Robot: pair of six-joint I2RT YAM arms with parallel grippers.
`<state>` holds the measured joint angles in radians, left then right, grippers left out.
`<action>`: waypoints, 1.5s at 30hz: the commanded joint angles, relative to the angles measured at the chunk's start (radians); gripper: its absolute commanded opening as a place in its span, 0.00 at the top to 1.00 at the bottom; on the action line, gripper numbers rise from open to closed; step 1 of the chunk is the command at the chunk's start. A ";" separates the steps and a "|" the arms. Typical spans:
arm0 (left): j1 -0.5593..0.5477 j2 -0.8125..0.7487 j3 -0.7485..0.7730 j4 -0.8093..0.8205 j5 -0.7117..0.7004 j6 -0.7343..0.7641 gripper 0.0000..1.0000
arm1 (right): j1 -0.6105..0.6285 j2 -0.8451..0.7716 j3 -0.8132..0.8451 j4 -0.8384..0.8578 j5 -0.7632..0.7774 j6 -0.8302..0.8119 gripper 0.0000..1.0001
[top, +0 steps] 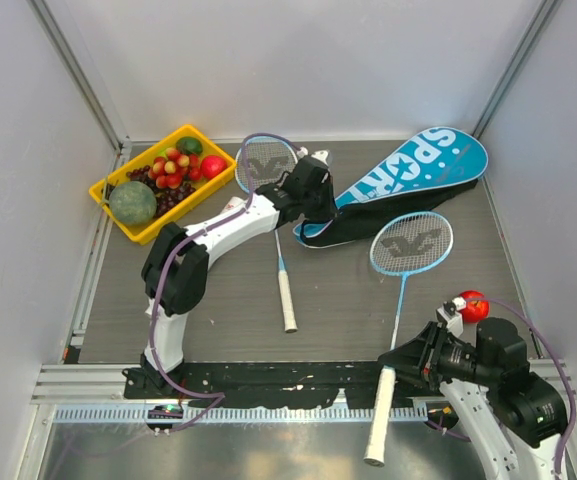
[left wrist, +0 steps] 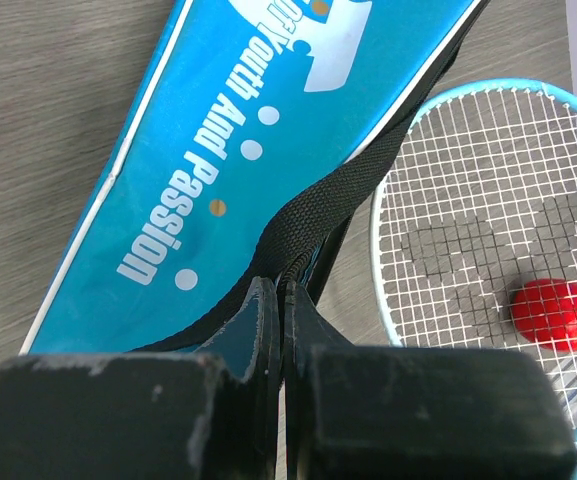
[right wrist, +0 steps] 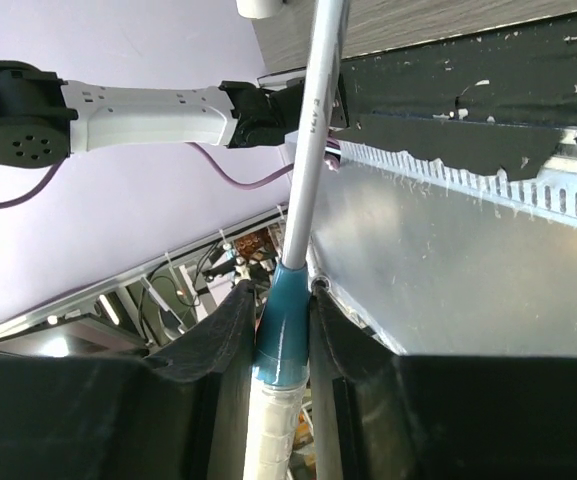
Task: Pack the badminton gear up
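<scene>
Bright, even light falls from above, and shadows on the worktop are faint and soft. The metal strip at its near edge glares mildly. The left gripper and right gripper, close to the lens, look dark and slightly soft.

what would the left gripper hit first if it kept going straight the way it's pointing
The left gripper is shut on the black strap; straight on, that strap leads into the blue bag, likely met first. The racket head lies off to the right. Depth is unclear.
</scene>
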<state>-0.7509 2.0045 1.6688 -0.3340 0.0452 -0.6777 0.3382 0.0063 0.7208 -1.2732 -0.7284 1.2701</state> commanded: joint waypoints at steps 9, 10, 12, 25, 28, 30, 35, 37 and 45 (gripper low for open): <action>0.004 -0.156 -0.148 0.214 0.036 -0.063 1.00 | -0.001 -0.184 -0.069 0.297 0.003 0.155 0.95; 0.004 -0.165 -0.167 0.228 0.045 -0.068 1.00 | 0.001 -0.186 -0.087 0.345 0.004 0.182 0.95; 0.004 -0.173 -0.196 0.259 0.067 -0.080 1.00 | 0.001 -0.181 -0.107 0.417 0.011 0.199 0.95; -0.030 -0.230 -0.337 0.369 0.133 -0.100 1.00 | -0.001 -0.184 -0.308 0.619 0.067 0.255 0.95; -0.044 -0.257 -0.374 0.391 0.139 -0.108 1.00 | -0.001 -0.183 -0.394 0.721 0.075 0.304 0.95; -0.048 -0.273 -0.397 0.401 0.139 -0.111 1.00 | -0.001 -0.174 -0.487 0.823 0.075 0.348 0.95; -0.050 -0.293 -0.434 0.409 0.168 -0.108 1.00 | -0.002 -0.105 -0.584 1.037 0.076 0.351 0.95; -0.050 -0.306 -0.463 0.434 0.182 -0.111 1.00 | -0.001 -0.054 -0.601 1.058 0.073 0.308 0.95; -0.050 -0.348 -0.527 0.447 0.245 -0.048 1.00 | -0.002 0.150 -0.643 1.261 0.118 0.272 0.95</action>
<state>-0.7975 1.7317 1.1641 0.0387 0.2356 -0.7685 0.3382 0.0742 0.0814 -0.2081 -0.6449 1.5784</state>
